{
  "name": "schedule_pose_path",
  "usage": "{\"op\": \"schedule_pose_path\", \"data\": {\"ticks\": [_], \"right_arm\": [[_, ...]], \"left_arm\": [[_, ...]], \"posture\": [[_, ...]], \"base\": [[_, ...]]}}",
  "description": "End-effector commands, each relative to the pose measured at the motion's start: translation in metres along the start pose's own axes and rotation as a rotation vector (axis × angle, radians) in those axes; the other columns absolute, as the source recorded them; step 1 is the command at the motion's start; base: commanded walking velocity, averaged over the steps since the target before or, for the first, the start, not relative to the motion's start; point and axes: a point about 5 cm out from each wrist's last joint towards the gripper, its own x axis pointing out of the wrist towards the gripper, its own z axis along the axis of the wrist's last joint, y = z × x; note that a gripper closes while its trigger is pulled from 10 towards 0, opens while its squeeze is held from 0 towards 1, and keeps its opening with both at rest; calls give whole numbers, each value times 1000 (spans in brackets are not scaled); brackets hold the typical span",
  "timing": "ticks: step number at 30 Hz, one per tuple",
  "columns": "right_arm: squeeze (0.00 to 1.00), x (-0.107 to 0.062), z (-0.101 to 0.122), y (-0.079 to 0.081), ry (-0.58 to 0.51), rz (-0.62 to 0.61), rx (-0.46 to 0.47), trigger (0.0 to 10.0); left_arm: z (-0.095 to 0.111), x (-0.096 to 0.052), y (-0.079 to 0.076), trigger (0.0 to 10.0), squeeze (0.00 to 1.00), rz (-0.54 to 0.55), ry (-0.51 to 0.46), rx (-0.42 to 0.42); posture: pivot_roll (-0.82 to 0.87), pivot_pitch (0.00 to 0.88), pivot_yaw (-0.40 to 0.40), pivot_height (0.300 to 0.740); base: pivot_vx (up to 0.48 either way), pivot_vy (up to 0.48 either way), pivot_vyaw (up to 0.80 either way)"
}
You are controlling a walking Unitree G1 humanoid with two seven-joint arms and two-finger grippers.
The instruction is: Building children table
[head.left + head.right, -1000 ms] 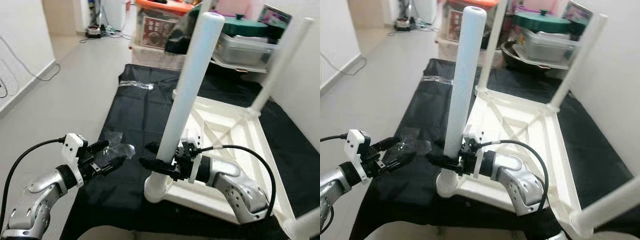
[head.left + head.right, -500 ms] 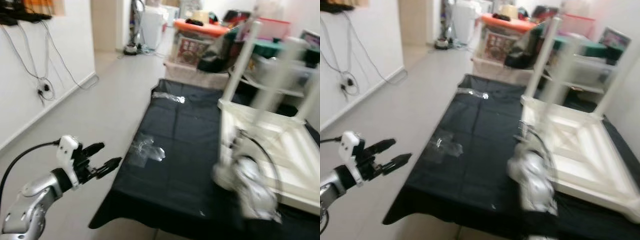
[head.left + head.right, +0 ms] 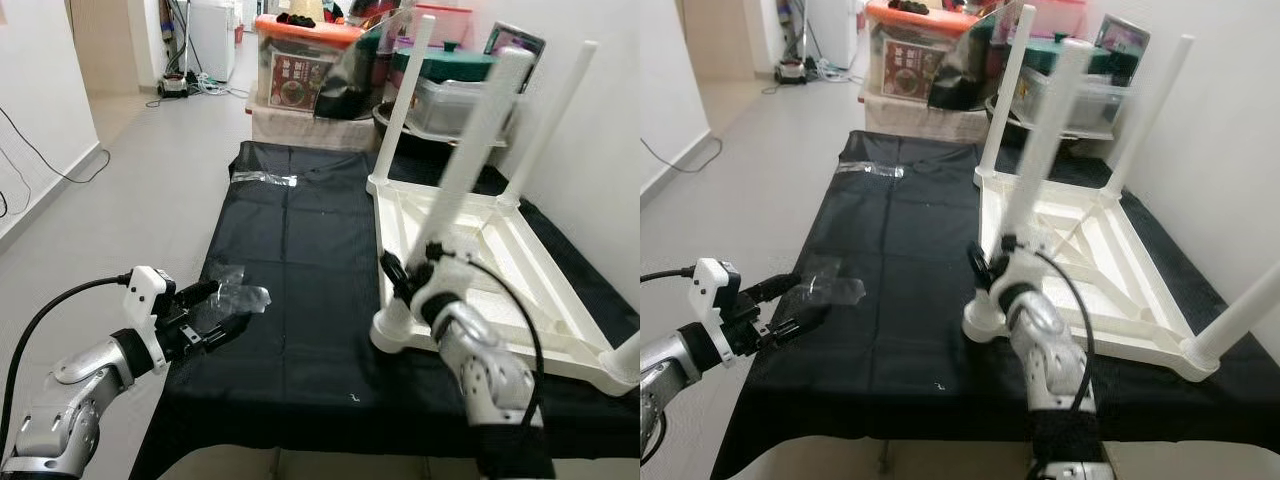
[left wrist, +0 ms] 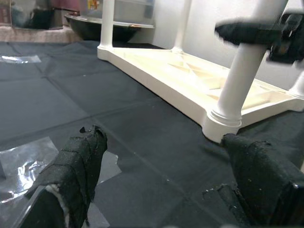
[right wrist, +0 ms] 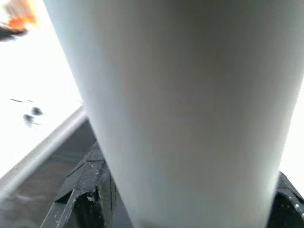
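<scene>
A white children's table (image 3: 520, 270) lies upside down on a black cloth (image 3: 300, 250), its legs pointing up. My right gripper (image 3: 412, 275) is shut around the lower part of the near-left leg (image 3: 470, 160), just above its socket. In the right wrist view that leg (image 5: 180, 109) sits between the black fingers (image 5: 88, 190). My left gripper (image 3: 215, 315) hovers open and empty over the cloth's near-left corner, well apart from the table. In the left wrist view, the same leg (image 4: 242, 85) stands beyond the left gripper (image 4: 164, 137).
A crumpled clear plastic wrapper (image 3: 240, 298) lies on the cloth just past my left gripper, and another (image 3: 265, 178) at the far end. Storage boxes (image 3: 300, 70) and bins stand behind. Bare floor (image 3: 130, 170) runs along the left. A wall is close on the right.
My right gripper moved the table to the right across the cloth, so it now sits farther from my left gripper. My right gripper stays on the leg. The left gripper holds the same open pose.
</scene>
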Motion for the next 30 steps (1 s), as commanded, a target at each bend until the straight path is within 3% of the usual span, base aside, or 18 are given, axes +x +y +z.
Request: {"op": "schedule_pose_path", "data": {"ticks": [1, 4, 6, 9, 10, 11, 12, 13, 14, 16, 17, 18, 20, 21, 23, 25, 26, 30], "right_arm": [[0, -1, 9, 8, -16, 147, 12, 10000], [0, -1, 18, 14, -35, 274, 0, 10000], [0, -3, 19, 38, -12, 577, -46, 10000], [0, -4, 14, 47, 6, 669, -63, 10000], [0, -9, 6, 57, 29, 758, -76, 7686], [0, -13, 0, 63, 49, 817, -73, 2431], [0, -13, 0, 63, 49, 817, -73, 2431], [0, -12, -15, 63, 107, 771, -96, 0], [0, -12, -15, 63, 107, 771, -96, 0], [0, -4, -27, 54, 159, 630, -133, 0], [0, 5, -37, 41, 201, 445, -168, 0], [0, 5, -37, 41, 201, 445, -168, 0], [0, 9, -52, -30, 295, -335, -206, 0], [0, 9, -52, -30, 295, -335, -206, 0], [0, -26, -59, -80, 337, -836, -229, 0], [0, -26, -59, -80, 337, -836, -229, 0], [0, -42, -54, -90, 290, -963, -254, 0], [0, -54, -44, -74, 210, -924, -266, 0]], "left_arm": [[-1, 2, -2, 10000, 0, -9, -4, -10], [-1, 3, -2, 10000, 0, -10, -5, -11], [-1, 3, -2, 10000, 0, -10, -5, -11], [-1, 3, -2, 10000, 0, -10, -5, -10], [-1, 2, -3, 10000, 0, -8, -4, -9], [-1, 2, -3, 10000, 0, -6, -4, -8], [-1, 2, -3, 10000, 0, -6, -4, -8], [-1, 1, -3, 10000, 0, -3, -4, -8], [-1, 1, -3, 10000, 0, -3, -4, -8], [-1, 0, -3, 10000, 0, -2, -4, -8], [-1, 0, -3, 10000, 0, -2, -5, -8], [-1, 0, -3, 10000, 0, -2, -5, -8], [-1, 0, -3, 10000, 0, -5, -6, -9], [-1, 0, -3, 10000, 0, -5, -6, -9], [-1, 0, -4, 10000, 0, -8, -7, -10], [-1, 0, -4, 10000, 0, -8, -7, -10], [-1, 0, -4, 10000, 0, -9, -6, -10], [-1, -1, -4, 10000, 0, -14, -2, -13]], "posture": [[108, 0, -150, 740], [109, 0, -151, 740], [126, 0, -162, 740], [126, 0, -162, 740], [136, 0, -167, 740], [136, 0, -167, 740], [136, 0, -167, 740], [137, 0, -168, 740], [137, 0, -168, 740], [135, 0, -169, 740], [135, 0, -169, 740], [135, 0, -169, 740], [120, 0, -161, 740], [120, 0, -161, 740], [120, 0, -160, 740], [120, 0, -160, 740], [120, 0, -155, 740], [99, 0, -140, 740]], "base": [[0, 0, 0], [0, 0, 0], [0, 0, 0], [0, 0, 0], [0, 0, 0], [0, 0, 0], [0, 0, 0], [0, 0, 0], [0, 0, 0], [0, 0, 0], [0, 0, 0], [0, 0, 0], [0, 0, 0], [0, 0, 0], [0, 0, 0], [0, 0, 0], [0, 0, 0], [0, 0, 0]]}}
